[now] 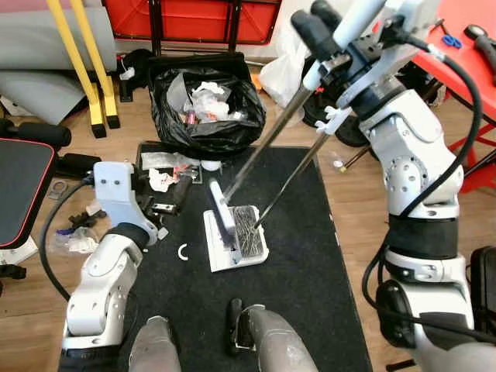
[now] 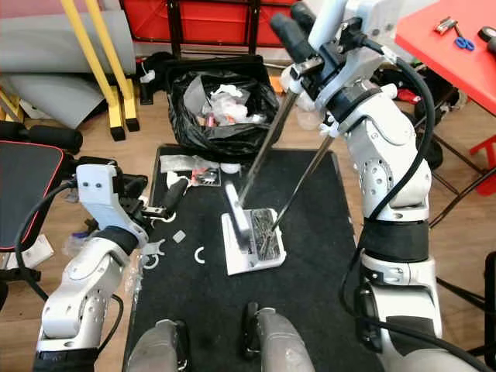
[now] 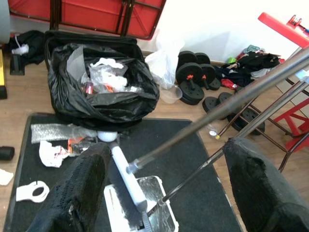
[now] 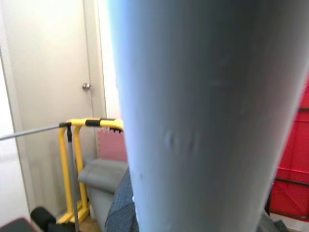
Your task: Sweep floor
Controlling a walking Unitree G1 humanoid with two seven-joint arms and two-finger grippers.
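The white dustpan [image 1: 236, 236] sits flat on the black mat [image 1: 310, 294], close in front of the robot's feet; this pan is the spot to measure from. The brush [image 1: 222, 211] is held up over the pan's left edge. Two thin metal poles rise from the brush and the pan and lean up and away toward the right side; the broom pole [image 1: 267, 139] joins the brush, and the pan pole [image 1: 291, 177] joins the pan's far corner. So the long line of the broom runs from over the pan, low and near, up to the right tool [image 1: 325, 35], high and far.

The right tool is clenched around the broom pole only. The left tool [image 3: 159, 188] hangs to the left of the pan with its fingers spread apart, grasping nothing.

To sweep well, I think the brush should stay low and flat, and pull the bits toward the pan with short, slow strokes; the pan must not tip.

Left of the pan lies a small white ring [image 1: 183, 252]; beyond it lie paper scraps [image 1: 161, 180]; farther still, behind the pan, stands the black trash bag [image 1: 205, 101], full of rubbish.
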